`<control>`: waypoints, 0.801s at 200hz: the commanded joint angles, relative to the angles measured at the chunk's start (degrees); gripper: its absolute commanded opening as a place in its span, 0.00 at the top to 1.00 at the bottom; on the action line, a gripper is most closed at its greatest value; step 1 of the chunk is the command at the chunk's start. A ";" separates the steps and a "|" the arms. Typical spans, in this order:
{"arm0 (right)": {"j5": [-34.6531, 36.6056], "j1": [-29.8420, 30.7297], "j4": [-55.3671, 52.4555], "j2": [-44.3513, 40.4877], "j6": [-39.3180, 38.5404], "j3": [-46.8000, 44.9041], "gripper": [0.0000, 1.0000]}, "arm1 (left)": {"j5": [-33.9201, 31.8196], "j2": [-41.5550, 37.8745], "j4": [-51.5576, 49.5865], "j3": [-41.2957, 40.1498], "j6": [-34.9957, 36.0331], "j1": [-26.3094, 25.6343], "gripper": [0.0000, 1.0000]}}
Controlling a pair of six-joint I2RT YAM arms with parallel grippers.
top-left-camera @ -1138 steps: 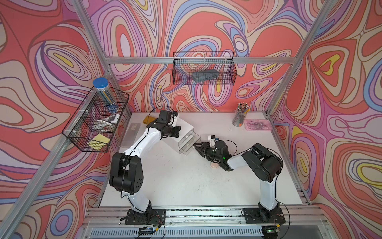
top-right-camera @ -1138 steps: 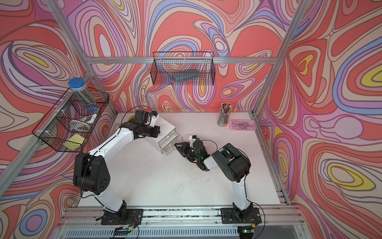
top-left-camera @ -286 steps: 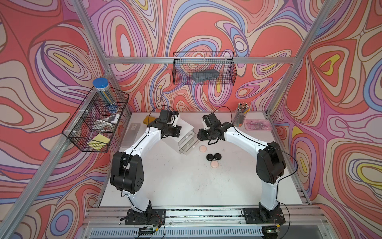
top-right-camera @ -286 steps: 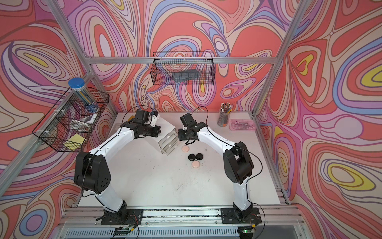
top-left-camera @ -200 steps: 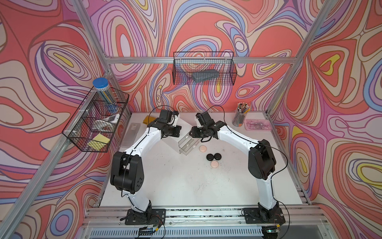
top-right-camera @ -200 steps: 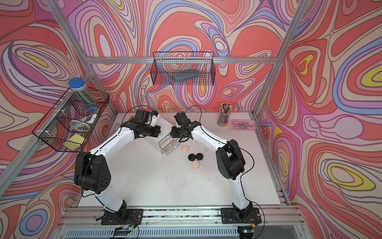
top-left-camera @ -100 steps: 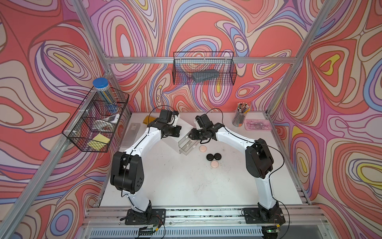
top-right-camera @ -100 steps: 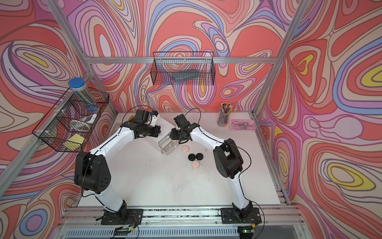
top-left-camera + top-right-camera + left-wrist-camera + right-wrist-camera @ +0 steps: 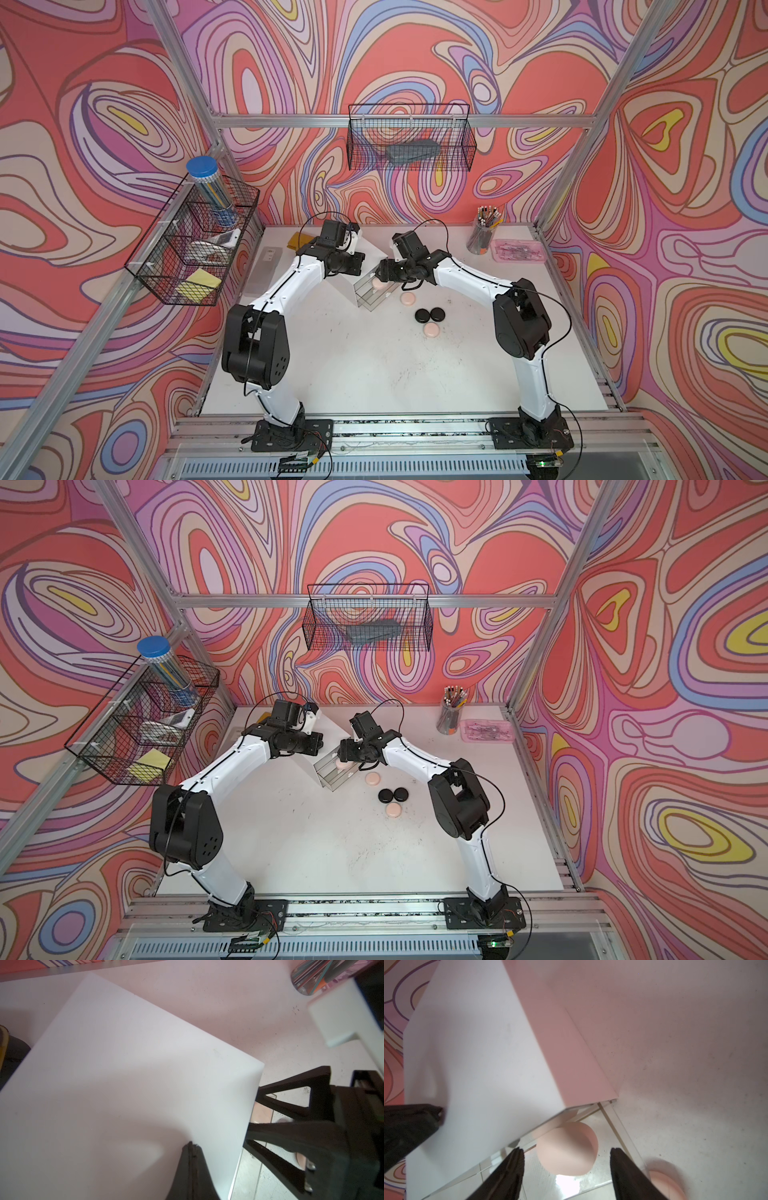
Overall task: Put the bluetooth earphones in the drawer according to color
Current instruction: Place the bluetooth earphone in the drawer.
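**White tabletop (image 9: 374, 374), swirl-patterned walls: both arms at far centre**

Small white cube cabinet (image 9: 344, 286) stands at far centre. Its clear plastic drawer (image 9: 370, 297) is pulled out toward the near right. One pale pink pebble-shaped case (image 9: 566, 1142) lies in the drawer. Right gripper (image 9: 566, 1150) is above it, fingers spread, clear of the case. Left gripper (image 9: 192, 1145) is pressed together, tip on the cabinet top. On the table right of the drawer: second pink case (image 9: 407, 298), two glossy black cases (image 9: 422, 316), third pink case (image 9: 431, 330) nearest.
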 commanded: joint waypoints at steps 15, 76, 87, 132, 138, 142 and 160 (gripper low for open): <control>3.76 0.40 1.45 -5.28 -1.37 -4.03 0.27 | -0.25 2.92 -8.35 -1.45 0.43 -0.56 1.00; 9.27 0.32 -1.46 -15.73 -6.04 -10.28 0.20 | -0.17 2.84 -8.40 -1.45 0.38 -0.56 1.00; 9.84 0.31 -2.12 -17.62 -7.01 -11.63 0.18 | -0.13 2.79 -8.40 -1.45 0.42 -0.59 1.00; 12.99 0.32 -12.74 -22.13 -10.00 -15.07 0.11 | -0.25 2.74 -8.40 -1.53 0.48 -0.56 1.00; 13.35 0.31 -14.39 -22.51 -10.05 -15.87 0.11 | -0.44 2.91 -8.35 -1.54 0.45 -0.59 1.00; 13.49 0.31 -15.30 -22.83 -9.99 -16.48 0.11 | -0.46 2.95 -8.32 -1.55 0.49 -0.59 1.00; 13.34 0.31 -17.82 -24.78 -9.20 -20.08 0.08 | 0.44 3.43 -8.30 -1.47 -0.08 -0.68 1.00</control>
